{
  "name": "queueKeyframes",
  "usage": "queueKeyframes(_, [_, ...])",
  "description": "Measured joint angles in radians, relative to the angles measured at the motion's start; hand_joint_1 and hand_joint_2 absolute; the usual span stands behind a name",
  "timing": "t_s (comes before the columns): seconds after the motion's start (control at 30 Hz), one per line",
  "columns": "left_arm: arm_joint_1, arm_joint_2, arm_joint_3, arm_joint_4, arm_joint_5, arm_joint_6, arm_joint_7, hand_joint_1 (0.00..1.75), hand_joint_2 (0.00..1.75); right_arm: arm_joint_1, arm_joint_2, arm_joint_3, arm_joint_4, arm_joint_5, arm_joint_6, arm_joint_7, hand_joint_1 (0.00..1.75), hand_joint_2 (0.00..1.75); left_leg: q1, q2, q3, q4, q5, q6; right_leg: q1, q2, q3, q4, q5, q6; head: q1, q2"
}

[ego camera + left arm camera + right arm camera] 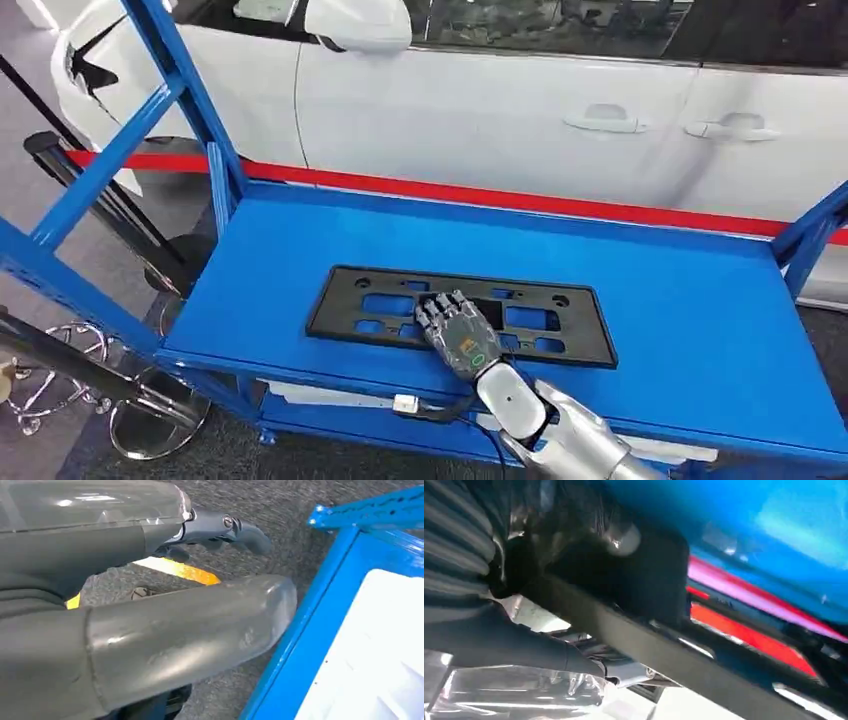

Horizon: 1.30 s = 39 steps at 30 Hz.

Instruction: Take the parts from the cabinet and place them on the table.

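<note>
1. On the blue metal shelf (700,310) of a steel rack lies a flat black licence-plate frame (545,325), a long rectangle with cut-out slots, set slightly askew and near the shelf's front edge.
2. From the lower right of the head view comes the robot's silver right arm, and its right hand (458,333) lies over the middle of the frame at its near edge, fingers stretched forward across the plastic.
3. Seen from the right wrist view, the dark thumb sits above the frame's black bar (649,650) and a grey finger (524,650) sits beneath it, so the hand appears to be gripping the frame's near edge; the picture is dark and blurred, so this is likely rather than certain.
4. Beyond the rack stands a white car (520,110) side-on, with two door handles in sight, and a red strip (520,197) runs along behind the shelf.
5. Left of the rack, blue diagonal braces (110,160) cross the view above a grey floor.
6. Low beside the rack's blue frame (300,645) and above grey carpet (280,505) hangs the left hand (165,595), its thumb and a dark finger apart and holding nothing.
</note>
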Motion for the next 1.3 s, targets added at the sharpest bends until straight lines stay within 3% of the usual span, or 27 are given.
queueKeyframes(0.03, [0.001, 0.0, 0.004, 0.0, 0.0, -0.007, -0.008, 0.0, 0.0, 0.001, 0.004, 0.0, 0.01, 0.0, -0.003, 0.005, 1.75, 1.75, -0.002, 0.002, -0.003, 0.001, 0.001, 0.001, -0.002, -0.001, -0.036, 0.08, -0.032, 0.003, 0.0, 0.0])
queueKeyframes(0.07, [0.002, 0.0, 0.007, 0.0, 0.0, -0.009, -0.011, 0.0, 0.0, 0.001, 0.006, -0.001, 0.016, 0.0, -0.008, 0.008, 1.75, 1.75, -0.003, 0.002, -0.005, 0.004, 0.001, 0.001, -0.002, -0.002, -0.054, 0.124, -0.04, 0.005, 0.0, 0.0])
queueKeyframes(0.1, [0.003, 0.0, 0.009, 0.0, 0.0, -0.011, -0.014, 0.0, 0.0, 0.001, 0.008, -0.002, 0.021, 0.0, -0.011, 0.009, 1.75, 1.75, -0.003, 0.002, -0.007, 0.008, 0.001, 0.001, -0.002, -0.002, -0.046, 0.111, -0.02, 0.006, 0.0, 0.0])
queueKeyframes(0.13, [0.004, 0.0, 0.011, 0.0, 0.0, -0.013, -0.014, 0.0, 0.0, 0.0, 0.009, -0.002, 0.024, 0.0, -0.013, 0.011, 1.75, 1.75, -0.003, 0.001, -0.007, 0.012, -0.001, -0.001, -0.002, -0.003, -0.014, 0.056, 0.016, 0.005, 0.0, 0.0])
queueKeyframes(0.2, [0.004, 0.0, 0.013, 0.0, -0.001, -0.014, -0.014, 0.0, 0.0, -0.004, 0.014, -0.004, 0.029, 0.0, -0.013, 0.012, 1.75, 1.75, -0.003, -0.001, -0.007, 0.018, -0.003, -0.005, -0.002, -0.003, 0.085, -0.131, 0.099, -0.002, 0.0, 0.0])
queueKeyframes(0.23, [0.004, 0.0, 0.013, 0.0, -0.001, -0.015, -0.015, 0.0, 0.0, -0.007, 0.015, -0.004, 0.031, 0.0, -0.013, 0.012, 1.75, 1.75, -0.005, -0.001, -0.01, 0.022, -0.005, -0.009, 0.0, -0.003, 0.113, -0.193, 0.101, -0.008, 0.0, 0.0])
queueKeyframes(0.37, [0.004, 0.0, 0.014, 0.0, -0.003, -0.021, -0.028, 0.0, 0.0, -0.007, 0.025, -0.005, 0.036, -0.001, -0.013, 0.013, 1.75, 1.75, -0.007, -0.004, -0.013, 0.029, -0.005, -0.031, 0.006, -0.004, 0.11, -0.193, 0.105, -0.026, 0.0, 0.0])
queueKeyframes(0.43, [0.005, 0.0, 0.014, 0.0, -0.008, -0.025, -0.037, 0.0, 0.0, -0.005, 0.028, -0.011, 0.036, -0.001, -0.014, 0.014, 1.75, 1.75, -0.004, -0.006, -0.024, 0.055, -0.032, -0.041, -0.003, -0.01, 0.115, -0.208, 0.116, -0.04, 0.0, 0.0])
queueKeyframes(0.47, [0.006, -0.001, 0.014, 0.0, -0.011, -0.029, -0.045, 0.0, 1.75, -0.003, 0.029, -0.017, 0.036, -0.001, -0.014, 0.015, 1.75, 1.75, -0.002, -0.006, -0.049, 0.113, -0.073, -0.048, -0.004, -0.012, 0.112, -0.208, 0.118, -0.043, -0.001, 0.0])
queueKeyframes(0.53, [0.006, 0.0, 0.014, 0.0, -0.015, -0.033, -0.065, 0.0, 1.75, 0.005, 0.028, -0.031, 0.036, -0.001, -0.019, 0.015, 1.75, 1.75, 0.006, -0.006, -0.126, 0.289, -0.157, -0.06, -0.004, -0.015, 0.108, -0.207, 0.118, -0.044, 0.0, 0.0])
queueKeyframes(0.57, [0.008, 0.0, 0.014, 0.0, -0.021, -0.034, -0.071, 0.0, 1.75, 0.011, 0.028, -0.037, 0.036, -0.001, -0.023, 0.015, 1.75, 1.75, 0.008, -0.006, -0.15, 0.344, -0.171, -0.063, -0.004, -0.016, 0.107, -0.205, 0.118, -0.044, 0.0, 0.0])
queueKeyframes(0.6, [0.011, 0.001, 0.014, 0.0, -0.026, -0.034, -0.073, 0.0, 1.75, 0.017, 0.028, -0.04, 0.036, -0.001, -0.028, 0.015, 1.75, 1.75, 0.01, -0.006, -0.156, 0.359, -0.169, -0.065, -0.004, -0.017, 0.107, -0.205, 0.118, -0.044, 0.0, 0.0])
queueKeyframes(0.63, [0.012, 0.002, 0.014, 0.0, -0.034, -0.031, -0.08, 0.0, 1.75, 0.022, 0.028, -0.053, 0.036, -0.001, -0.046, 0.014, 1.75, 1.75, 0.012, -0.005, -0.143, 0.329, -0.142, -0.066, -0.005, -0.017, 0.107, -0.203, 0.117, -0.043, -0.001, 0.0])
queueKeyframes(0.67, [0.012, 0.005, 0.014, 0.0, -0.039, -0.028, -0.081, 0.0, 1.75, 0.03, 0.028, -0.063, 0.031, -0.009, -0.073, 0.01, 1.75, 1.75, 0.015, -0.005, -0.1, 0.247, -0.089, -0.066, -0.007, -0.016, 0.109, -0.202, 0.116, -0.04, 0.0, 0.0])
queueKeyframes(0.7, [0.01, 0.006, 0.014, 0.0, -0.047, -0.025, -0.081, 0.0, 1.75, 0.045, 0.028, -0.085, 0.017, -0.047, -0.118, -0.014, 1.75, 1.75, 0.016, -0.006, -0.051, 0.149, -0.042, -0.066, -0.01, -0.016, 0.112, -0.2, 0.113, -0.035, 0.0, 0.0])
queueKeyframes(0.73, [0.01, 0.006, 0.014, 0.0, -0.05, -0.025, -0.081, 0.0, 1.75, 0.064, 0.026, -0.109, -0.005, -0.121, -0.166, -0.058, 1.75, 1.75, 0.018, -0.007, -0.009, 0.062, -0.018, -0.065, -0.009, -0.016, 0.113, -0.198, 0.11, -0.028, 0.0, 0.0])
queueKeyframes(0.77, [0.009, 0.007, 0.014, 0.0, -0.053, -0.025, -0.081, 0.0, 1.75, 0.089, 0.017, -0.137, -0.031, -0.231, -0.207, -0.12, 1.75, 1.75, 0.009, -0.009, 0.002, 0.036, -0.032, -0.059, -0.003, -0.017, 0.108, -0.192, 0.106, -0.019, 0.0, 0.0])
queueKeyframes(0.87, [0.017, 0.008, 0.016, 0.0, -0.054, -0.032, -0.066, 0.0, 1.75, 0.157, -0.001, -0.235, -0.167, -0.622, -0.288, -0.394, 1.75, 1.75, 0.008, -0.007, -0.008, 0.045, -0.031, -0.039, -0.002, -0.013, 0.107, -0.202, 0.116, -0.002, 0.0, 0.0])
queueKeyframes(0.93, [0.015, 0.008, 0.024, 0.0, -0.047, -0.047, -0.08, 0.0, 1.75, 0.196, -0.014, -0.301, -0.296, -0.839, -0.298, -0.585, 1.75, 1.75, 0.016, -0.001, -0.003, 0.032, -0.021, -0.021, -0.002, -0.009, 0.102, -0.182, 0.092, 0.007, 0.0, 0.0])
queueKeyframes(0.97, [0.012, 0.008, 0.027, 0.0, -0.044, -0.05, -0.086, 0.0, 1.75, 0.217, -0.015, -0.325, -0.355, -0.916, -0.29, -0.648, 1.75, 1.75, 0.014, -0.001, -0.005, 0.032, -0.021, -0.012, -0.002, -0.009, 0.079, -0.129, 0.054, 0.006, 0.0, 0.0])
queueKeyframes(1.03, [0.008, 0.008, 0.037, 0.0, -0.053, -0.049, -0.102, 0.0, 1.75, 0.273, -0.015, -0.373, -0.486, -1.049, -0.26, -0.748, 1.75, 1.75, 0.01, -0.001, -0.008, 0.031, -0.02, -0.006, 0.0, -0.009, -0.003, 0.046, -0.031, 0.006, 0.0, 0.0])
queueKeyframes(1.07, [0.008, 0.008, 0.037, 0.0, -0.061, -0.044, -0.108, 0.0, 1.75, 0.305, -0.015, -0.387, -0.544, -1.094, -0.252, -0.788, 1.75, 1.75, 0.006, -0.003, -0.009, 0.032, -0.02, -0.003, -0.001, -0.009, -0.038, 0.115, -0.052, 0.006, 0.0, 0.0])
queueKeyframes(1.1, [0.008, 0.008, 0.037, 0.0, -0.065, -0.044, -0.111, 0.0, 1.75, 0.332, -0.015, -0.391, -0.591, -1.122, -0.244, -0.822, 1.75, 1.75, 0.003, -0.005, -0.01, 0.032, -0.019, -0.002, -0.001, -0.009, -0.05, 0.134, -0.044, 0.003, 0.0, 0.0])
queueKeyframes(1.13, [0.007, 0.008, 0.038, 0.0, -0.066, -0.047, -0.111, 0.0, 1.75, 0.352, -0.016, -0.392, -0.644, -1.143, -0.243, -0.846, 1.75, 1.75, -0.002, -0.007, -0.009, 0.032, -0.019, -0.002, 0.0, -0.009, -0.037, 0.104, -0.015, -0.001, 0.0, 0.0])
queueKeyframes(1.23, [0.0, 0.008, 0.039, 0.0, -0.071, -0.05, -0.113, 0.0, 1.75, 0.371, -0.014, -0.396, -0.76, -1.168, -0.241, -0.868, 1.75, 1.75, -0.008, -0.007, -0.006, 0.032, -0.021, -0.003, 0.01, -0.009, 0.085, -0.153, 0.115, -0.026, 0.0, 0.0])
queueKeyframes(1.27, [-0.004, 0.008, 0.039, 0.0, -0.072, -0.051, -0.113, 0.0, 1.75, 0.376, -0.012, -0.396, -0.785, -1.17, -0.241, -0.868, 1.75, 1.75, -0.019, -0.008, -0.01, 0.039, -0.024, -0.007, 0.015, -0.01, 0.099, -0.193, 0.107, -0.028, 0.0, 0.0])
queueKeyframes(1.3, [-0.006, 0.008, 0.039, 0.0, -0.072, -0.051, -0.113, 0.0, 1.75, 0.381, -0.011, -0.396, -0.808, -1.17, -0.241, -0.869, 1.75, 1.75, -0.017, -0.009, -0.014, 0.039, -0.024, -0.01, 0.011, -0.013, 0.094, -0.19, 0.11, -0.025, -0.001, 0.0])
